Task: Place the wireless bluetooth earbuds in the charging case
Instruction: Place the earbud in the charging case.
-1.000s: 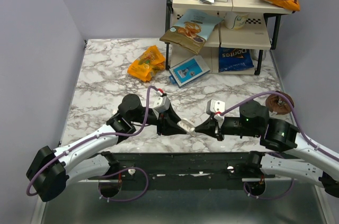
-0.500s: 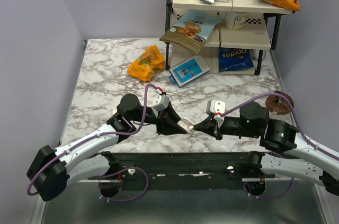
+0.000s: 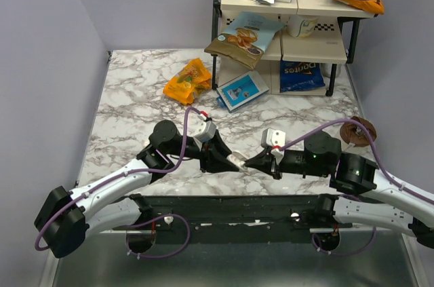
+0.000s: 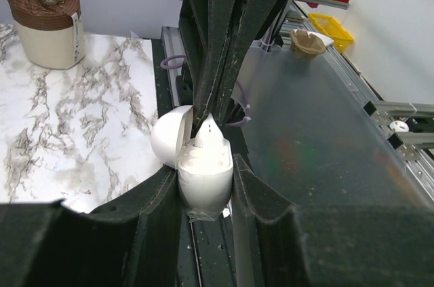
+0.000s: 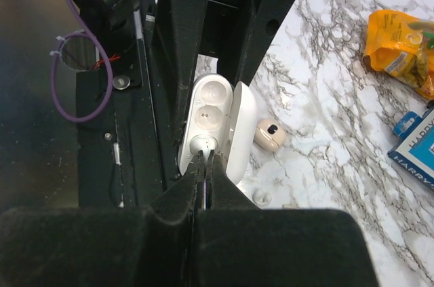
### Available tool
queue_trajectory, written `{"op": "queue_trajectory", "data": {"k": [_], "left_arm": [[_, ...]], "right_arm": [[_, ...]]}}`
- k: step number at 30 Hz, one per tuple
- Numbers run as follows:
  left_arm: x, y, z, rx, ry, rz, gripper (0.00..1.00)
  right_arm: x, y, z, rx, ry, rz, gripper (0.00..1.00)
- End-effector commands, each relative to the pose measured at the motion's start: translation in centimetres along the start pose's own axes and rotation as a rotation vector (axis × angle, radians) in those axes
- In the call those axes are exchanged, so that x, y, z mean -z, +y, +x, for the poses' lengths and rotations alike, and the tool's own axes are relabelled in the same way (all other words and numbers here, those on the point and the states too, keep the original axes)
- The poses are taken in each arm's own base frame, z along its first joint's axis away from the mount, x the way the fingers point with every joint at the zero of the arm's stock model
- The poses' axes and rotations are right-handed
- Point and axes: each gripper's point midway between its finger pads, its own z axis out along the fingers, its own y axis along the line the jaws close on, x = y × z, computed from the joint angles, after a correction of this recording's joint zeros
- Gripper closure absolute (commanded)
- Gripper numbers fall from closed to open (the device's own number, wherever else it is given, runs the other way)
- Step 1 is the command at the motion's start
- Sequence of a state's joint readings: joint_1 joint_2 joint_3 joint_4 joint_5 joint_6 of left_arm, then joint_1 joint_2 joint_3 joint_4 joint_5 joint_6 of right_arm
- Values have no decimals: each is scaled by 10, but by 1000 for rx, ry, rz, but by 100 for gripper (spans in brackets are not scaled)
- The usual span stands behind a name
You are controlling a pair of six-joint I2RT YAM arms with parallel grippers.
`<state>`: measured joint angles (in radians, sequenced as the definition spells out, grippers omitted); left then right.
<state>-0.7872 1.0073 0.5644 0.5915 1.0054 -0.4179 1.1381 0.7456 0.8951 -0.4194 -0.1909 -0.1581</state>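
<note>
My left gripper (image 3: pixel 227 158) is shut on the cream charging case (image 4: pixel 203 173) and holds it above the table's near edge, lid (image 4: pixel 169 139) open. The case also shows in the right wrist view (image 5: pixel 234 124), with two wells. My right gripper (image 5: pixel 205 155) is shut on a white earbud (image 4: pixel 209 131) and its tips sit at the case's nearer well; the farther well (image 5: pixel 207 115) looks empty. A second, beige earbud (image 5: pixel 270 135) with a dark spot lies on the marble beside the case. In the top view the right gripper (image 3: pixel 252 163) meets the case tip to tip.
A small white bit (image 5: pixel 260 197) lies on the marble near the loose earbud. A brown-topped round object (image 3: pixel 357 131) stands at the right. An orange snack bag (image 3: pixel 188 81) and a blue packet (image 3: pixel 243 89) lie farther back, before a shelf (image 3: pixel 285 2) of snacks.
My right gripper has moved slightly left and is still at the case. The left gripper has shifted slightly but still holds the case.
</note>
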Motion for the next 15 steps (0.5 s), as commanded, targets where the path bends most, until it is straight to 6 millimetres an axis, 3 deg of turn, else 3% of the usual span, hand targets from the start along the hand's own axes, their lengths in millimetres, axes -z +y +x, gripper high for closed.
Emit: {"op": "queue_trajectory", "data": {"k": [1, 9, 15], "left_arm": [[0, -4, -12, -73, -38, 17, 100], [0, 0, -13, -78, -40, -4, 100], [1, 3, -11, -77, -44, -25, 100]], "right_arm": [[-1, 2, 11, -3, 29, 4, 98], [3, -2, 5, -19, 9, 34, 68], [9, -10, -4, -36, -28, 84, 59]]}}
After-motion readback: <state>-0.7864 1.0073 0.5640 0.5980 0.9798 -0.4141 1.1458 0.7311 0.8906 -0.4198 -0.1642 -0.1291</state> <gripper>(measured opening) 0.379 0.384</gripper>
